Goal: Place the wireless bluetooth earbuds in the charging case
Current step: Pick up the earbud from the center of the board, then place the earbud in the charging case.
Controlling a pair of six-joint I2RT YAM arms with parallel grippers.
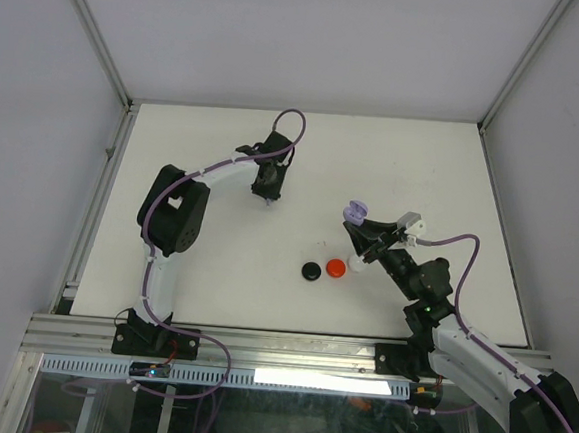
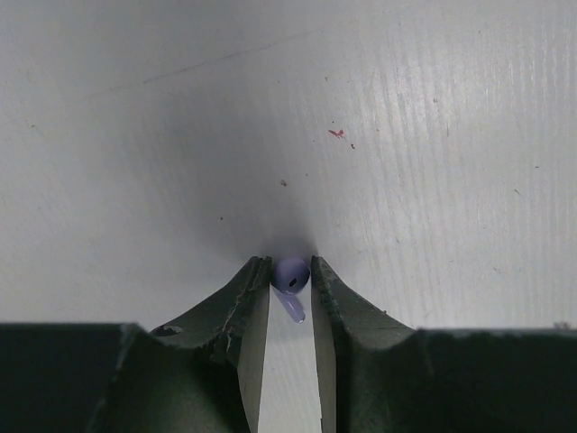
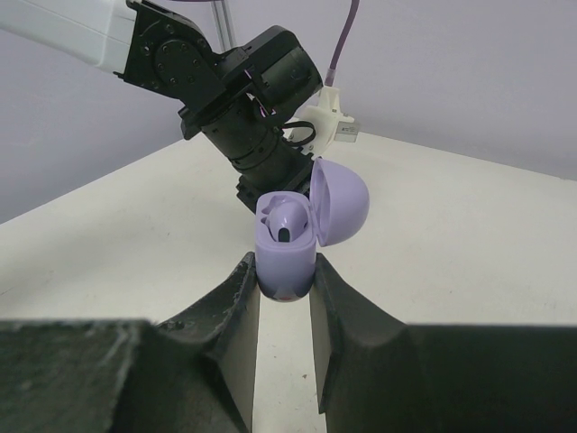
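Top view: the left arm [image 1: 174,217] reaches to mid-table, and the left gripper [image 1: 269,195] points down at the white table [image 1: 205,140]. Its fingers are too small here to read. The right gripper [image 1: 355,226] sits right of centre and holds the lavender charging case [image 1: 355,213] at its tip, lid up. A black case [image 1: 311,270] and a red case [image 1: 336,267] lie side by side on the table, just in front of the right gripper and well apart from the left one.

Left wrist view: the left gripper [image 2: 288,271] has its fingers [image 2: 257,280] drawn in narrow, both inner faces touching the lavender earbud [image 2: 290,275]. The round head of the bud sits at the fingertips, and its short stem points back into the gap. The bud is at or just above the table [image 2: 406,135]. Contact with the surface can't be told from this angle.

Right wrist view: the right gripper [image 3: 284,271] is pinched narrow on the lower body of the charging case [image 3: 287,262], which stands upright between the fingertips. The lid [image 3: 341,206] is hinged open to the right. A seated earbud [image 3: 287,221], also lavender, is already in one slot. The other slot isn't clearly visible. The left arm [image 3: 243,90] is behind the case, wrist angled down to the table [image 3: 451,234].
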